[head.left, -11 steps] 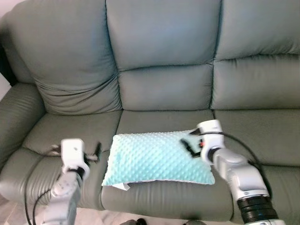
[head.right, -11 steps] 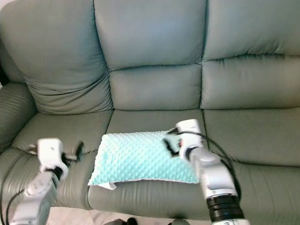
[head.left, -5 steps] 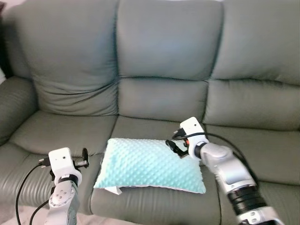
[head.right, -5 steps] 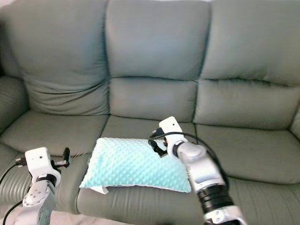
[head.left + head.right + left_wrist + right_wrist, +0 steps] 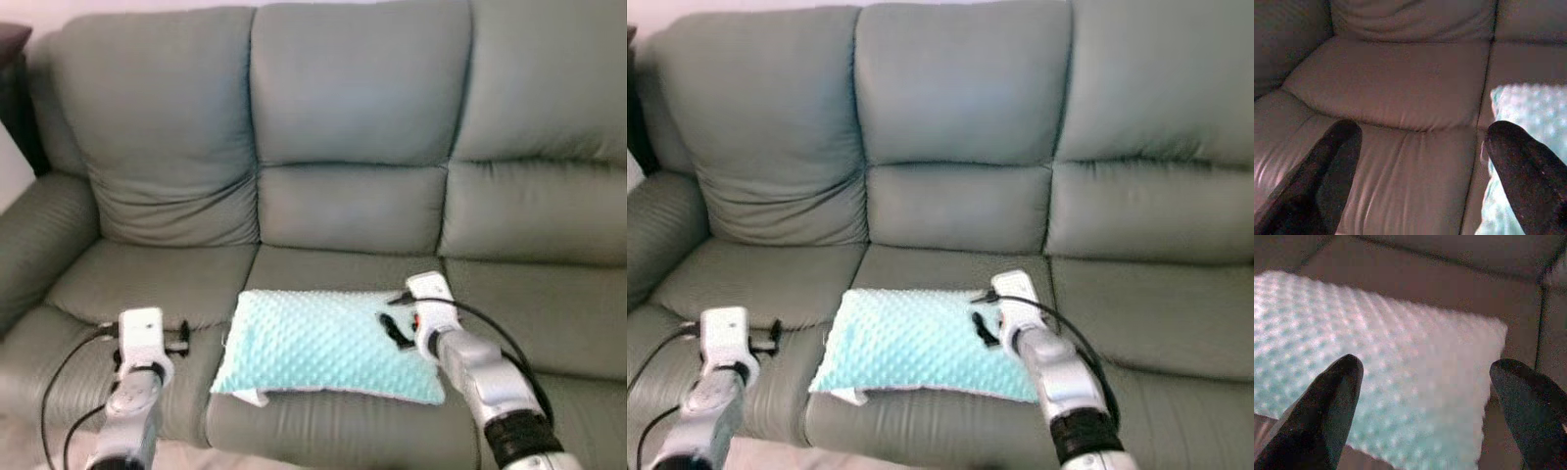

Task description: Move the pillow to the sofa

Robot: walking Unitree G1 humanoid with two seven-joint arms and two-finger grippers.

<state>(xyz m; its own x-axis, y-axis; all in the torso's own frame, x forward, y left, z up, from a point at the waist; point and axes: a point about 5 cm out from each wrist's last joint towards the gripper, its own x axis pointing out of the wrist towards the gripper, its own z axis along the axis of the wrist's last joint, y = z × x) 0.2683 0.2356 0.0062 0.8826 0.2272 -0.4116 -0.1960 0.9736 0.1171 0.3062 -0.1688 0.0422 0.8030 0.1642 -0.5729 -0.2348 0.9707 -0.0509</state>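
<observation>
While the aqua dimpled pillow (image 5: 328, 345) lies flat on the middle seat cushion of the grey sofa (image 5: 353, 117), we hold our right gripper (image 5: 1425, 396) over its right end with fingers spread wide, gripping nothing. Our left gripper (image 5: 1422, 161), also spread wide, hovers above the left seat cushion, just beside the pillow.

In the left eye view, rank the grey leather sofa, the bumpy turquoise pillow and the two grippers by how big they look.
1. Grey leather sofa, by far the largest.
2. Bumpy turquoise pillow, lying on the middle seat.
3. Left gripper and right gripper: both small and look alike, so no ranking between them.
</observation>
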